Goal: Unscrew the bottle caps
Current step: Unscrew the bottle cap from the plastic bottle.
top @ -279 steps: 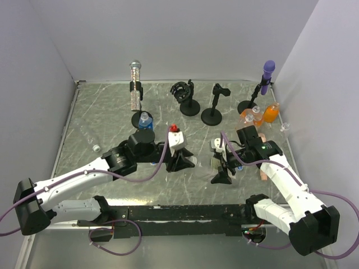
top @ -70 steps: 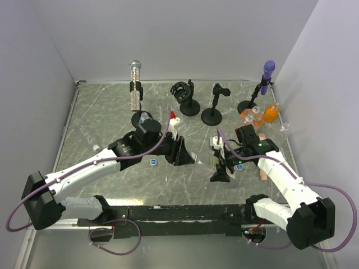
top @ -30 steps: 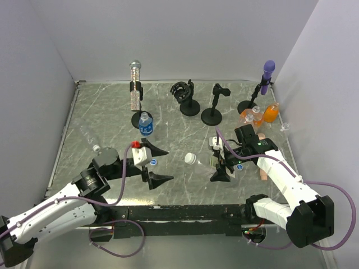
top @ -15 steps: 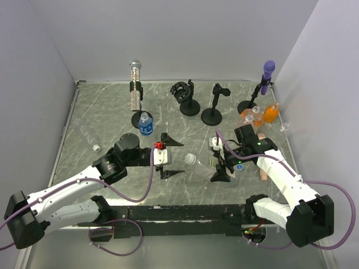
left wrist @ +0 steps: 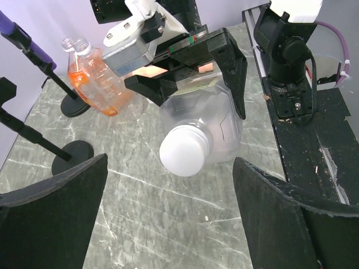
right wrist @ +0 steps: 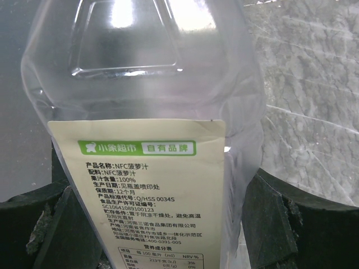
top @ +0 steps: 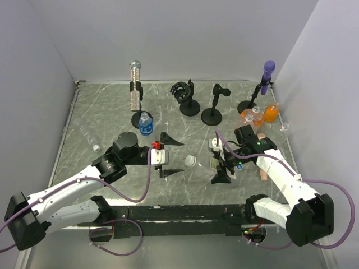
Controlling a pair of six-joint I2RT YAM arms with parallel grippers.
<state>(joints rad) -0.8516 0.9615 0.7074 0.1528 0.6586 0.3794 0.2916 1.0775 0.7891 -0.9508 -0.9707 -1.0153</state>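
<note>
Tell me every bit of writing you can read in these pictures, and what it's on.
On the pale label of the clear bottle:
"小象超市"
"自有品牌"
"产品名称:NFC菠萝汁"
"果汁含量:100%"
"保质期:12个月"
"产品标准代号:Q/HSS 0034S"
Some finer print lower on it: too small to read.
Print on the blue-labelled bottle: too small to read.

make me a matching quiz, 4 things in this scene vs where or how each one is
1 clear bottle
2 blue-label bottle
3 orange bottles
4 left gripper

a open, facing the white cap
b far right, by the purple mic
c in the right gripper
d upright by the glitter mic

Pairs: 1-c, 2-d, 3-b, 4-a
</note>
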